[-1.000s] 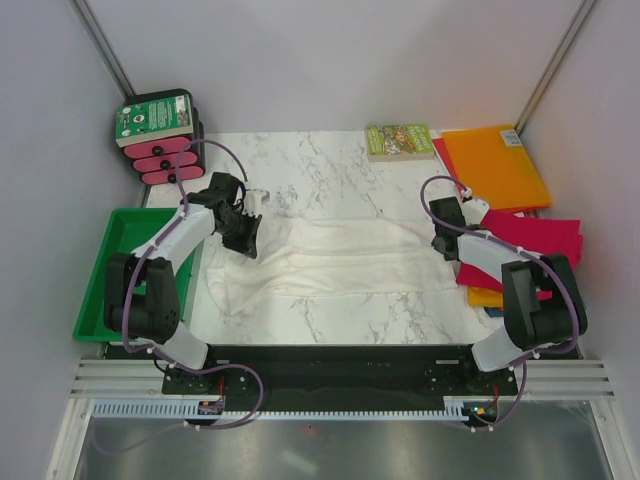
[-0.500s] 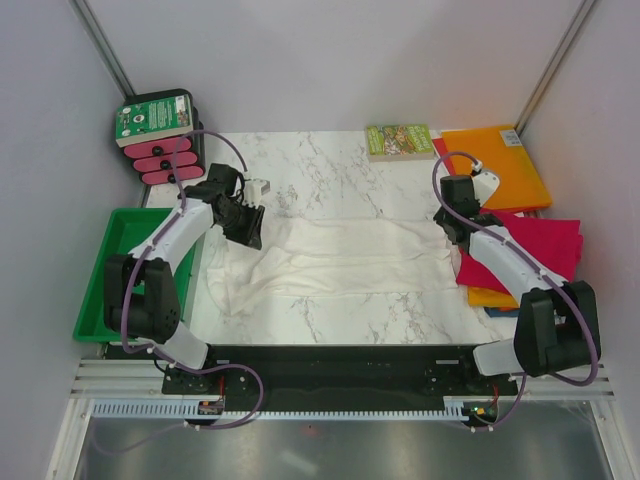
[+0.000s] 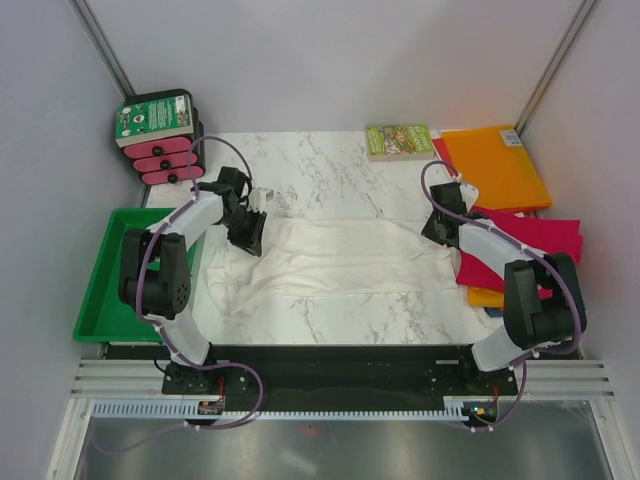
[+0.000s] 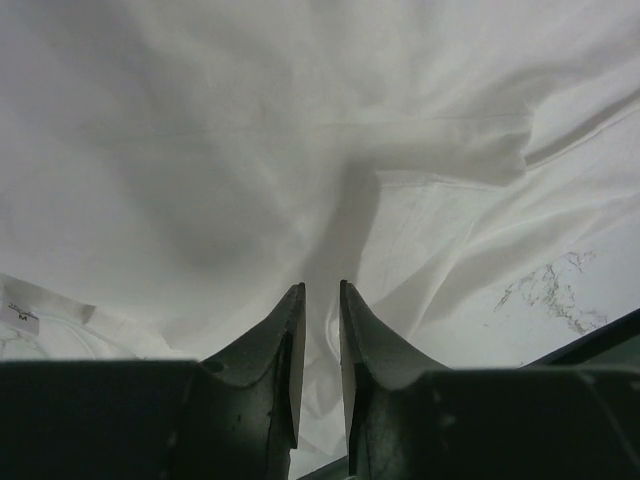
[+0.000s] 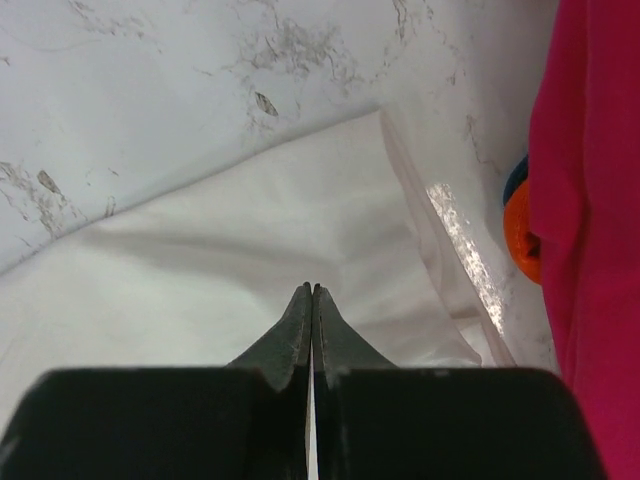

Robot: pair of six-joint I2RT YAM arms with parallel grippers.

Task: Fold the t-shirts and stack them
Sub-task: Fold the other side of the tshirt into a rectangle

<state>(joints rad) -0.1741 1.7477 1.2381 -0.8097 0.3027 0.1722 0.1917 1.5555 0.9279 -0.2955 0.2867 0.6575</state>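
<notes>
White t-shirt [image 3: 340, 258] lies spread between the tools, likely readied for folding; left tool [image 4: 321, 290] barely parted over it, right tool [image 5: 312, 290] clenched.

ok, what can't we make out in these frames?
Left wrist: left jaws slightly apart over the thin wrinkled white t-shirt; their tips hide whether cloth is pinched.
Right wrist: right jaws shut; cloth between them or not is hidden.
Top view: blue folded t-shirt, only a sliver shows under the magenta folded t-shirt.
Top view: small green-covered book, title too small.
</notes>
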